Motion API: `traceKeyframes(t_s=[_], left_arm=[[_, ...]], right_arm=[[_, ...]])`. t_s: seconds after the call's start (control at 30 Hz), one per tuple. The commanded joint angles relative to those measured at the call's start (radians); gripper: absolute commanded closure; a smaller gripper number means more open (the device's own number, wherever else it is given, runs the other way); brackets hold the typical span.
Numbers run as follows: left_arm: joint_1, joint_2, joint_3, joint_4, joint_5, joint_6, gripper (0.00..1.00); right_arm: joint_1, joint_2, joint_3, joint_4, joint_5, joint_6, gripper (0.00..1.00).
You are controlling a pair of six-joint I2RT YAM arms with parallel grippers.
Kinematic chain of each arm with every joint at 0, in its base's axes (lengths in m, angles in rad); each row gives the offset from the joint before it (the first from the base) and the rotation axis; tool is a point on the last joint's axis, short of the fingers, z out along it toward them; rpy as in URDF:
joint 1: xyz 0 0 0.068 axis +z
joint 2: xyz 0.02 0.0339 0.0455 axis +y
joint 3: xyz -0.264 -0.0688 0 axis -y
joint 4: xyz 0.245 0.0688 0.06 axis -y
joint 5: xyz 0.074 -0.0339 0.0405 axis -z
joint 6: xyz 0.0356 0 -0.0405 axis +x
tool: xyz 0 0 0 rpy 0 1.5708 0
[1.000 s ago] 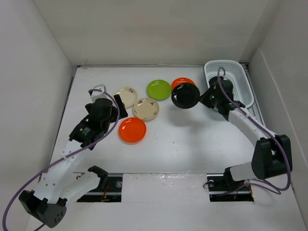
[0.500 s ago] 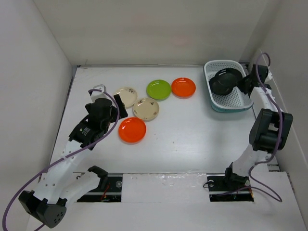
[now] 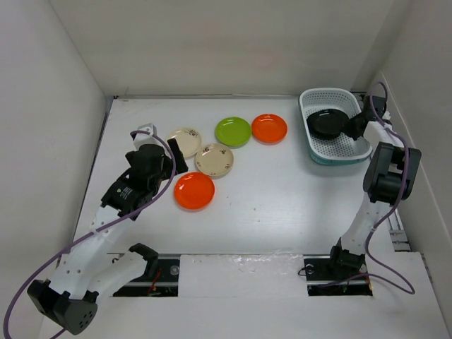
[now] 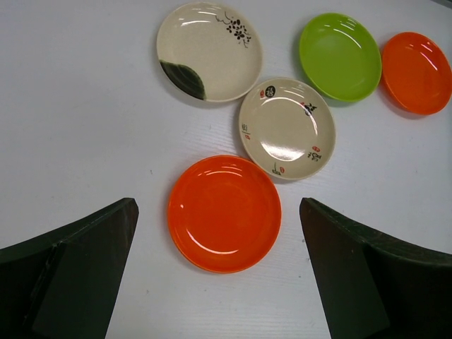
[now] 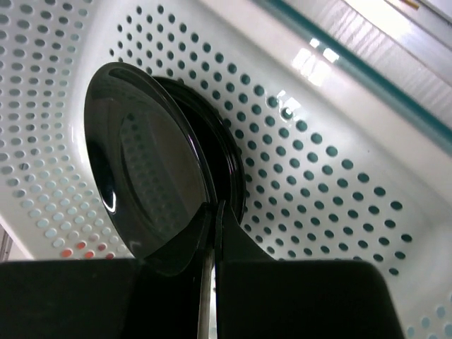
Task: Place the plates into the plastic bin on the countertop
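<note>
My right gripper (image 3: pixel 351 126) reaches into the plastic bin (image 3: pixel 311 99) at the back right and is shut on the rim of a black plate (image 5: pixel 145 176), which stands tilted on edge inside it. A second dark rim (image 5: pixel 234 166) shows right behind that plate. On the countertop (image 3: pixel 282 191) lie an orange plate (image 4: pixel 224 213), two cream plates (image 4: pixel 209 51) (image 4: pixel 287 127), a lime green plate (image 4: pixel 340 55) and another orange plate (image 4: pixel 417 70). My left gripper (image 4: pixel 217 212) hangs open above the near orange plate, a finger on each side of it.
White walls close in the countertop at the left, back and right. The bin's perforated wall (image 5: pixel 339 169) surrounds the right gripper. The right arm's elbow (image 3: pixel 390 173) stands upright close to the right wall.
My right arm carried the black plate from mid-table over to the bin, then lowered it deeper inside. The left arm and the other plates stayed put.
</note>
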Motion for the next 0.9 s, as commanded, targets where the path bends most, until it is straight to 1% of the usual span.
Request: traceKeyframes(t_s=[0.0,0.03,0.07,0.1,0.13,0.17,0.2,0.23,0.3,0.33,0.37,0.43,0.47,0.5,0.53,0.57,0.6,0.63,0.67,0.73,0.77,0.8,0.87], left_arm=[[0.001,-0.019,-0.002,0.03,-0.002,0.011,0.0],[0.001,-0.019,-0.002,0.03,-0.002,0.011,0.0],[0.001,-0.019,-0.002,0.03,0.007,0.011,0.0],[0.001,-0.019,-0.002,0.03,0.007,0.011,0.0],[0.001,-0.019,-0.002,0.03,0.007,0.011,0.0],[0.001,-0.01,-0.002,0.03,0.007,0.011,0.0],[0.001,-0.01,-0.002,0.03,0.007,0.011,0.0],[0.001,-0.01,-0.002,0.03,0.007,0.011,0.0],[0.001,0.001,-0.002,0.03,0.007,0.011,0.0],[0.001,0.001,-0.002,0.03,0.007,0.011,0.0],[0.001,0.001,-0.002,0.03,0.007,0.011,0.0],[0.001,0.001,-0.002,0.03,0.007,0.011,0.0],[0.001,0.001,-0.002,0.03,0.007,0.011,0.0],[0.001,0.001,-0.002,0.03,0.007,0.011,0.0],[0.001,0.001,-0.002,0.03,0.007,0.011,0.0],[0.001,0.001,-0.002,0.03,0.007,0.011,0.0],[0.001,0.001,-0.002,0.03,0.007,0.011,0.0],[0.001,0.001,-0.002,0.03,0.007,0.011,0.0],[0.001,0.001,-0.002,0.03,0.007,0.011,0.0],[0.001,0.001,-0.002,0.03,0.007,0.011,0.0],[0.001,0.001,-0.002,0.03,0.007,0.011,0.0],[0.001,0.001,-0.002,0.03,0.007,0.011,0.0],[0.001,0.01,-0.002,0.03,0.007,0.011,0.0]], right_arm=[[-0.015,0.01,0.055,0.048,-0.028,0.002,1.0],[-0.015,0.023,0.065,0.057,-0.038,0.002,1.0],[-0.015,0.039,0.065,0.057,-0.048,0.002,0.98],[-0.015,0.039,0.074,0.057,-0.057,0.002,0.79],[-0.015,0.039,0.074,0.048,-0.057,0.002,0.63],[-0.015,0.039,0.074,0.048,-0.066,0.002,0.5],[-0.003,0.022,0.062,0.048,-0.066,0.002,0.41],[-0.003,0.004,0.036,0.063,-0.066,0.002,0.28],[0.021,-0.081,0.003,0.077,-0.057,-0.007,0.05],[0.044,-0.117,-0.033,0.087,-0.057,-0.007,0.0],[0.06,-0.204,-0.053,0.088,-0.036,-0.007,0.0],[0.108,-0.295,-0.101,0.12,0.012,-0.042,0.0],[0.183,-0.334,-0.125,0.108,0.048,-0.061,0.0],[0.222,-0.392,-0.135,0.107,0.079,-0.093,0.0],[0.259,-0.413,-0.148,0.107,0.09,-0.108,0.0],[0.326,-0.43,-0.182,0.107,0.08,-0.118,0.0],[0.358,-0.444,-0.202,0.117,0.061,-0.128,0.0],[0.391,-0.457,-0.221,0.117,0.047,-0.139,0.0],[0.456,-0.457,-0.242,0.132,0.012,-0.15,0.0],[0.518,-0.431,-0.299,0.162,-0.015,-0.15,0.0],[0.544,-0.414,-0.313,0.176,-0.038,-0.15,0.02],[0.587,-0.394,-0.337,0.196,-0.093,-0.15,0.06],[0.621,-0.316,-0.349,0.262,-0.15,-0.135,0.11]])
